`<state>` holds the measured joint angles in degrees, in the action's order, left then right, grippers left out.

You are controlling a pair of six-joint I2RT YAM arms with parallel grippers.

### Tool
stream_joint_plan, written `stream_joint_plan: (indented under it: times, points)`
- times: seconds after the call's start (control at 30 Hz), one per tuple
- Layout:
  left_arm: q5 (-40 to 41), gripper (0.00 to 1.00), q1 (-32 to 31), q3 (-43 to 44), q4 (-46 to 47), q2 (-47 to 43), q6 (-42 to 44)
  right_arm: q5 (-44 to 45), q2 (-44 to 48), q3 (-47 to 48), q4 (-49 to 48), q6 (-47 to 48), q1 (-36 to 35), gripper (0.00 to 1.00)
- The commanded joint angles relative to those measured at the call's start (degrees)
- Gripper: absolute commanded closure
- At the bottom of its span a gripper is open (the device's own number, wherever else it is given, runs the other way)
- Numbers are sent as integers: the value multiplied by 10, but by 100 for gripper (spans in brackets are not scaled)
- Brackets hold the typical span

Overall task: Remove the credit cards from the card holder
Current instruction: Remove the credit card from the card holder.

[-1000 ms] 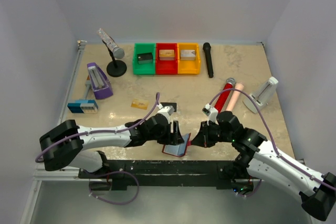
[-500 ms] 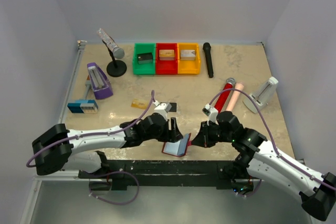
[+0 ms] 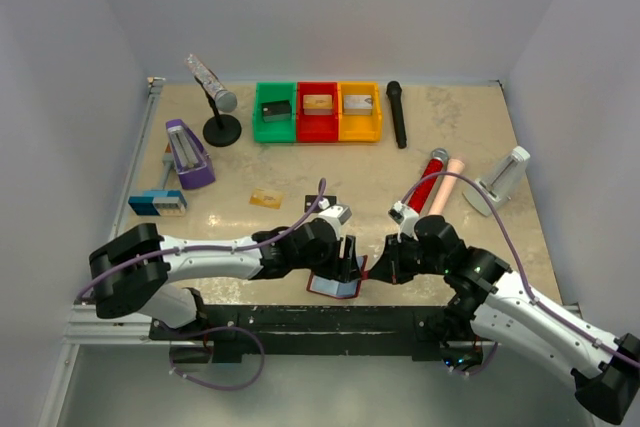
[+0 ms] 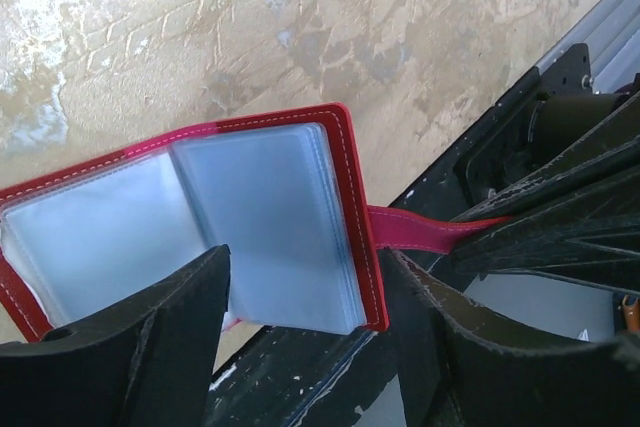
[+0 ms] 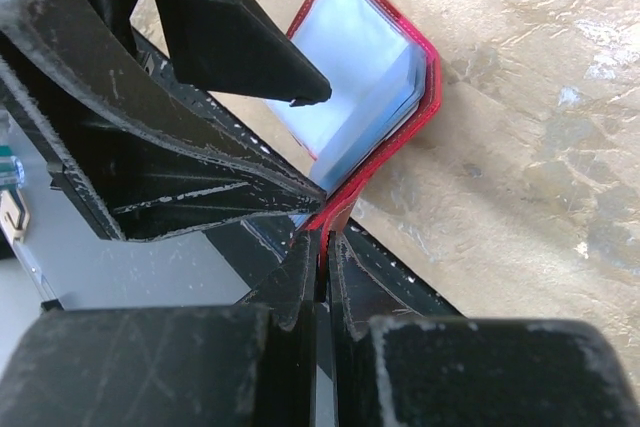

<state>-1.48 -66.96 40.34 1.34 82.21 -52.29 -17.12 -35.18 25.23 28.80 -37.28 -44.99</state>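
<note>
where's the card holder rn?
Top view: the card holder sits open at the table's near edge, between the left end effector and the right end effector, which pinches its tab.

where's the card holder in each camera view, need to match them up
Top external: card holder at the near edge of the table, between left claw and right claw.
Left wrist: centre-left, open, blue pockets showing.
Right wrist: upper centre, tilted, blue inside facing the camera.
Shared landmark: its red tab strap, pinched in the right claw.
</note>
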Motion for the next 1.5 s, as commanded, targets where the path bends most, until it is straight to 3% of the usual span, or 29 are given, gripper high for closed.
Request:
stream_joint_plan:
  times: [0.0, 0.47, 0.77, 1.07, 1.13, 1.27, 1.47]
  points:
    - [12, 34, -5, 23, -13, 7, 12, 10, 6, 3, -3, 4, 2, 100]
    - [38, 36, -5, 21, -54, 15, 6, 10, 13, 4, 3, 5, 2, 100]
    - [111, 36, -5, 28, -129, 5, -10, 14, 16, 6, 9, 7, 1, 100]
    - [239, 32, -5, -3, -198, -116, -55, 15, 20, 7, 15, 9, 1, 100]
    - [228, 31, -5, -10, -169, -135, -35, 15, 21, 7, 16, 10, 1, 100]
    - [123, 32, -6, -4, -75, -106, 18, 17, 21, 6, 15, 11, 2, 100]
    - [48, 33, -24, 43, -56, -26, 45, 17, 20, 7, 20, 13, 2, 100]
